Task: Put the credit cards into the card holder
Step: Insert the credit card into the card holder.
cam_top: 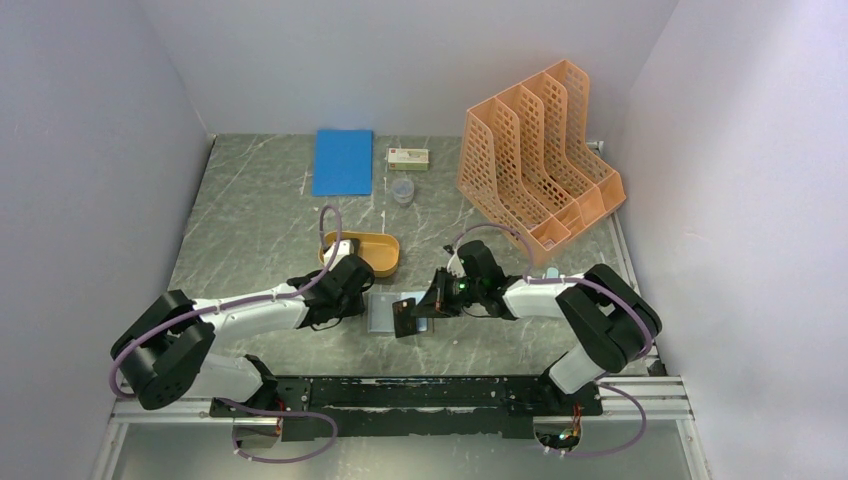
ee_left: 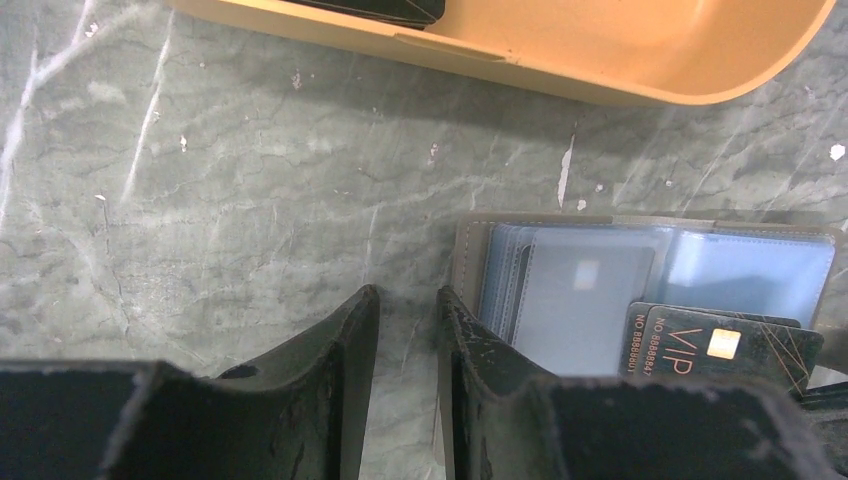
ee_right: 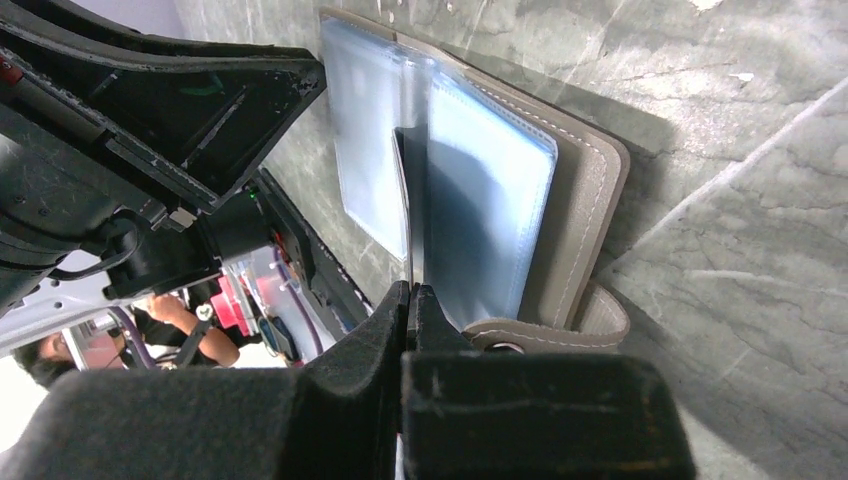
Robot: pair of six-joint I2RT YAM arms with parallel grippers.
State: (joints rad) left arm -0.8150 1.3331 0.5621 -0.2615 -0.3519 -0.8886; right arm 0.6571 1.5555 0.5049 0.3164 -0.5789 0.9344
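Pinching a card (ee_left: 720, 345) edge-on, the right gripper (ee_right: 410, 292) faces the open holder (ee_right: 585, 200) dead ahead; the left gripper (ee_left: 408, 320), jaws narrow and empty, flanks its edge.

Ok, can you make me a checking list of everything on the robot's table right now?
Surface: grey marbled tabletop, white specks.
Job's things: open grey-brown card holder with clear pockets lies flat; black VIP card partly over it.
Clutter: orange oval tray, blue flat notebook, orange perforated file rack, small box, small clear cup.
Grippers: left gripper open at the holder's edge; right gripper shut on the card.
Cables: purple cables looped over both arms.
Surroundings: pale walls on three sides.
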